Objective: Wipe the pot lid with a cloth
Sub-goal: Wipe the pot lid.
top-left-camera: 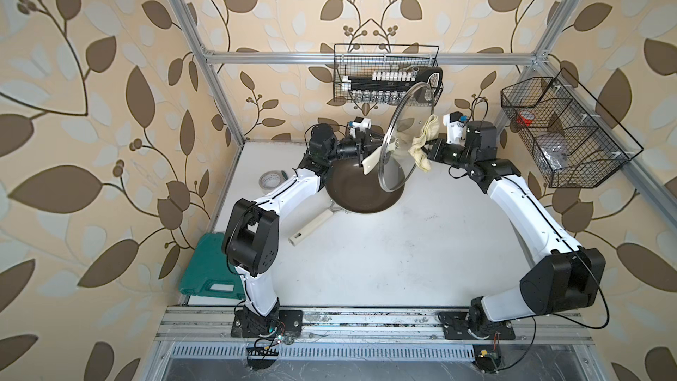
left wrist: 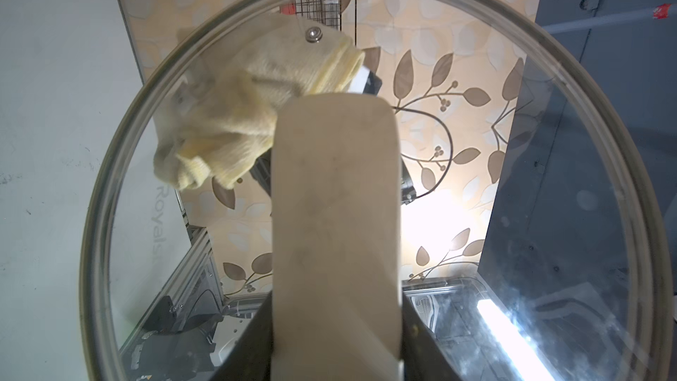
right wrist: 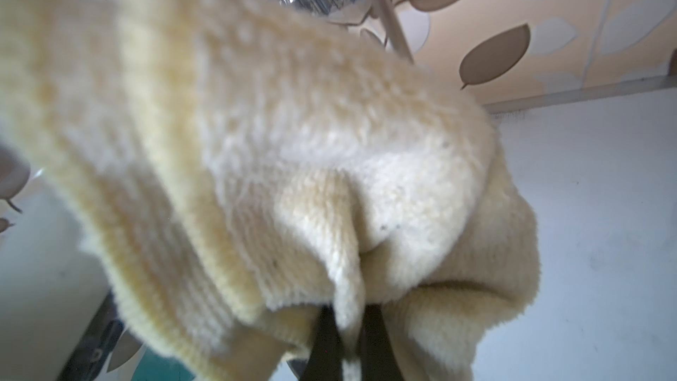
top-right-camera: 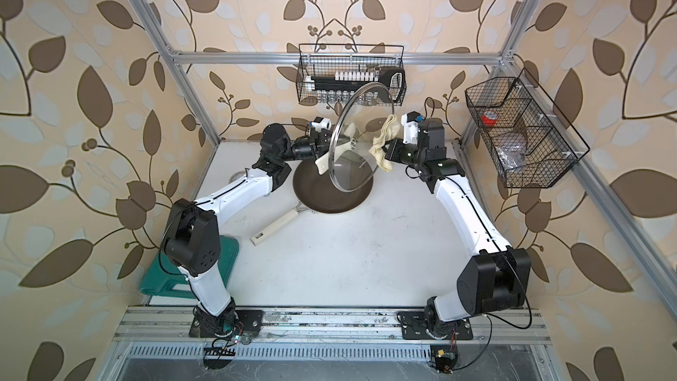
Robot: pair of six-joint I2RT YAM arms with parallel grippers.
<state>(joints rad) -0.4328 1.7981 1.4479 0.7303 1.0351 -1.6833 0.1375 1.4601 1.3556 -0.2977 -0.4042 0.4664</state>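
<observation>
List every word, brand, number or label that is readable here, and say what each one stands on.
"Royals": grey print on the glass of the pot lid, left wrist view; the letters after it fade out.
Small marks on the tape roll: too small to read.
White mark on the black tool in the back wire basket: too small to read.
Nothing else is legible.

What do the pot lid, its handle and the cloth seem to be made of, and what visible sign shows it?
Pot lid: clear glass, as wallpaper shows through it; its rim looks like dull grey metal. Handle: matte cream, probably plastic, faintly smudged. Cloth: soft pale yellow fuzzy pile, likely terry or microfibre, draping limply.
</observation>
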